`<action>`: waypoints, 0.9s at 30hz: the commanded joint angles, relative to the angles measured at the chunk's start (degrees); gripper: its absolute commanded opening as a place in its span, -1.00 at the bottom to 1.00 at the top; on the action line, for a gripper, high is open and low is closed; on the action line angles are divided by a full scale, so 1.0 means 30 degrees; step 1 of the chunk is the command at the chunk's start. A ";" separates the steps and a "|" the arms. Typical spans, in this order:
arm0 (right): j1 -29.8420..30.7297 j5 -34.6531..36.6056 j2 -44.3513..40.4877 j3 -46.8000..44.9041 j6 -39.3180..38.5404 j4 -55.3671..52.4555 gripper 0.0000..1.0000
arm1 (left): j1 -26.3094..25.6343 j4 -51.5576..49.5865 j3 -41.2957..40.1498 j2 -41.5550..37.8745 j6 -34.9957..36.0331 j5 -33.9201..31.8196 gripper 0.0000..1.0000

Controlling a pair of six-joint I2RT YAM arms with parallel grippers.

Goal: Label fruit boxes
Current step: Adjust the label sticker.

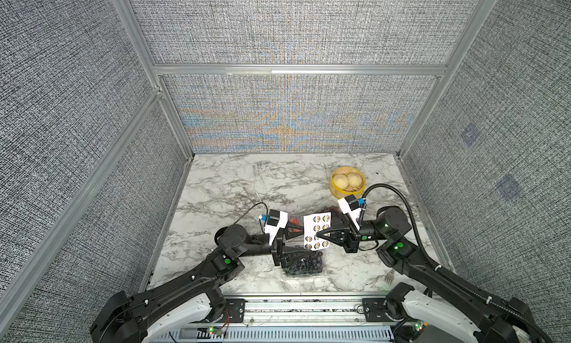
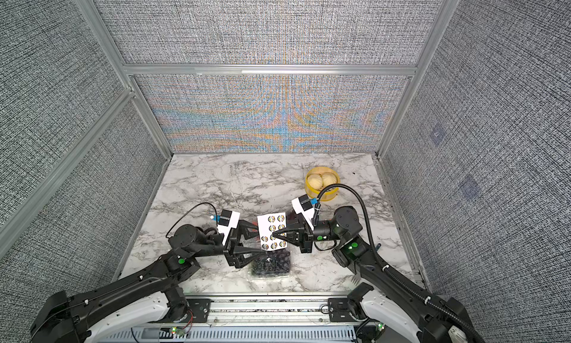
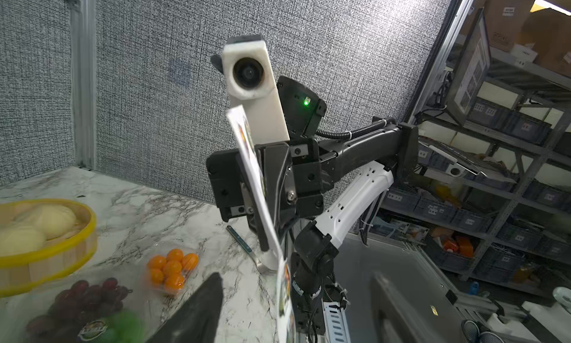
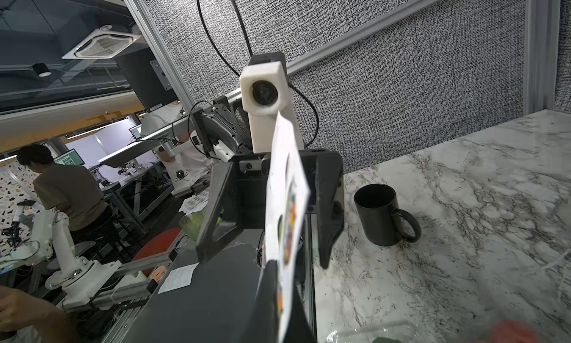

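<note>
The left gripper (image 1: 301, 233) stands open left of the sticker sheet (image 1: 317, 231), covering much of the dark-purple grape box (image 1: 304, 264) below. The right gripper (image 1: 318, 234) is closed on the sheet. Behind the sheet, the other boxes are mostly hidden; the yellow bowl of buns is on the far marble table (image 1: 247, 177).

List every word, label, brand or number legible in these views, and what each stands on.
None can be read.
White sheet of round stickers, clamped in the right pincer: colourful prints, too small to read.
Oval label on the clear plastic tub of purple and green grapes: blurred.
Cardboard boxes on the background metal shelving: dark print, too small.
Left pincer: open, no markings visible.
</note>
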 commanded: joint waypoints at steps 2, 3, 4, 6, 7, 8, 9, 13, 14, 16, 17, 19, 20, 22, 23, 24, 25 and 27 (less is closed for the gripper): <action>0.0020 -0.0081 -0.0012 0.0159 -0.0082 0.0220 -1.00 | 0.0030 0.2100 -0.0574 -0.0023 -0.0214 0.0236 -0.68; 0.0021 -0.0066 -0.0057 0.0180 -0.0147 0.0079 -1.00 | 0.0026 0.2048 -0.0671 -0.0205 -0.0171 0.0120 -0.71; 0.0017 -0.0020 -0.0078 0.0175 -0.0221 0.0002 -1.00 | 0.0030 0.1835 -0.0730 -0.0423 -0.0048 0.0013 -0.73; 0.0020 -0.0003 -0.0093 0.0180 -0.0204 0.0004 -1.00 | 0.0017 0.1161 -0.0664 -0.0571 0.0230 -0.0089 -0.72; 0.0021 -0.0007 -0.0067 0.0190 -0.0178 0.0039 -1.00 | 0.0021 0.0687 -0.0524 -0.0459 0.0488 -0.0074 -0.58; 0.0017 -0.0029 -0.0040 0.0163 -0.0102 0.0169 -1.00 | 0.0021 0.0365 -0.0350 -0.0250 0.0658 -0.0029 -0.45; 0.0004 -0.0065 0.0009 0.0161 -0.0029 0.0252 -1.00 | 0.0030 0.0295 -0.0269 -0.0061 0.0692 -0.0097 -0.44; 0.0013 -0.0342 0.0250 0.0215 0.0201 0.0574 -1.00 | 0.0029 0.1680 -0.0236 0.0682 0.0145 0.0328 -0.67; 0.0009 -0.0402 0.0284 0.0220 0.0228 0.0620 -1.00 | 0.0030 0.1951 -0.0233 0.0767 -0.0008 0.0522 -0.78; 0.0021 -0.0418 0.0312 0.0150 0.0195 0.0668 -1.00 | 0.0029 0.2229 -0.0179 0.0947 -0.0175 0.0744 -0.99; 0.0020 -0.0396 0.0309 0.0161 0.0138 0.0630 -1.00 | 0.0029 0.2245 -0.0155 0.1023 -0.0148 0.0799 -1.00; 0.0013 -0.0388 0.0343 0.0197 0.0078 0.0535 -1.00 | 0.0015 0.2467 -0.0171 0.1170 -0.0128 0.0939 -1.00; 0.0021 -0.0388 0.0396 0.0196 0.0141 0.0657 -1.00 | 0.0030 0.2584 -0.0142 0.1293 -0.0155 0.1165 -1.00; 0.0018 -0.0496 0.0514 0.0198 0.0328 0.0976 -1.00 | 0.0002 0.3254 -0.0068 0.1688 -0.0565 0.1997 -1.00; 0.0006 -0.0562 0.0594 0.0188 0.0461 0.1136 -1.00 | 0.0021 0.3761 -0.0083 0.1891 -0.0855 0.2492 -1.00; 0.0013 -0.0644 0.0707 0.0214 0.0602 0.1382 -1.00 | 0.0030 0.4442 -0.0080 0.2166 -0.1241 0.2981 -1.00; -0.0006 -0.0771 0.0806 0.0219 0.0780 0.1601 -1.00 | 0.0030 0.4911 -0.0020 0.2422 -0.1508 0.3324 -1.00; 0.0021 -0.0996 0.1044 0.0241 0.1075 0.2082 -1.00 | 0.0029 0.4943 0.0220 0.2768 -0.1599 0.3597 -1.00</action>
